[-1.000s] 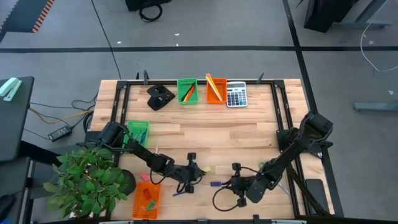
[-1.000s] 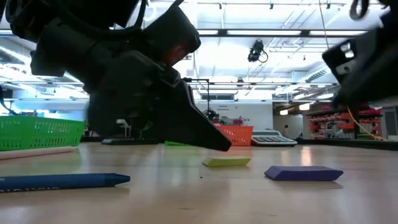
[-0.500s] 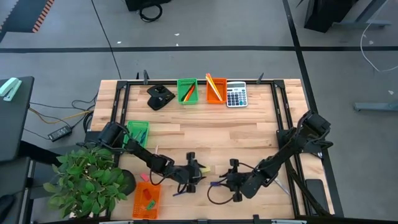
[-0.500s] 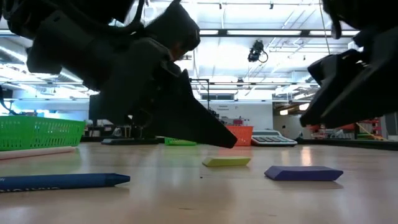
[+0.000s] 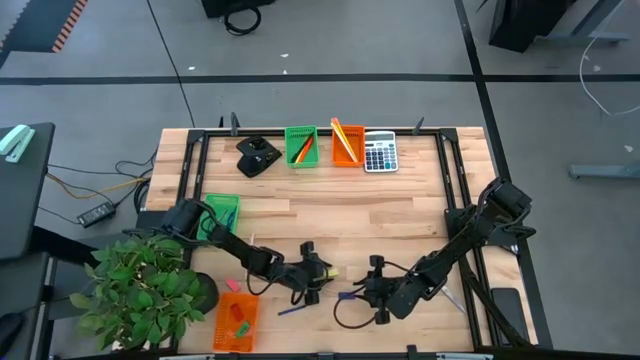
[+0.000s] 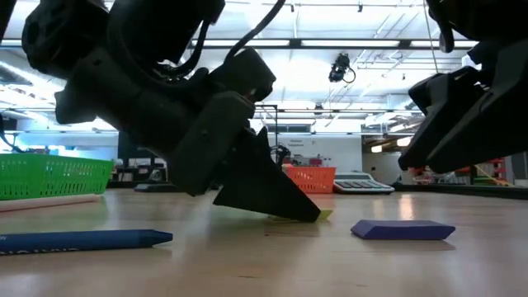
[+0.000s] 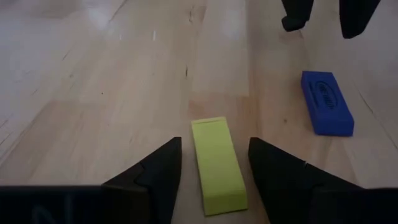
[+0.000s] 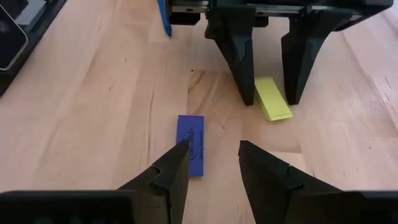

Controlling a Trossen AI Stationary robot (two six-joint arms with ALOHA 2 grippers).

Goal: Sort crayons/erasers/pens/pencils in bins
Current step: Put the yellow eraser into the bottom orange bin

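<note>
Pale wooden table (image 5: 380, 215) under bright workshop lights. Near the front edge, left gripper (image 7: 213, 163) half open, straddling a flat yellow-green eraser (image 7: 217, 164); right gripper (image 8: 211, 163) parted just short of a blue eraser (image 8: 191, 144). Grasp stage; next, presumably lowering, closing, lifting toward a bin (image 5: 236, 323).

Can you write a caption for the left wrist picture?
Open left gripper straddles a flat yellow-green eraser; a blue eraser lies nearby.
</note>
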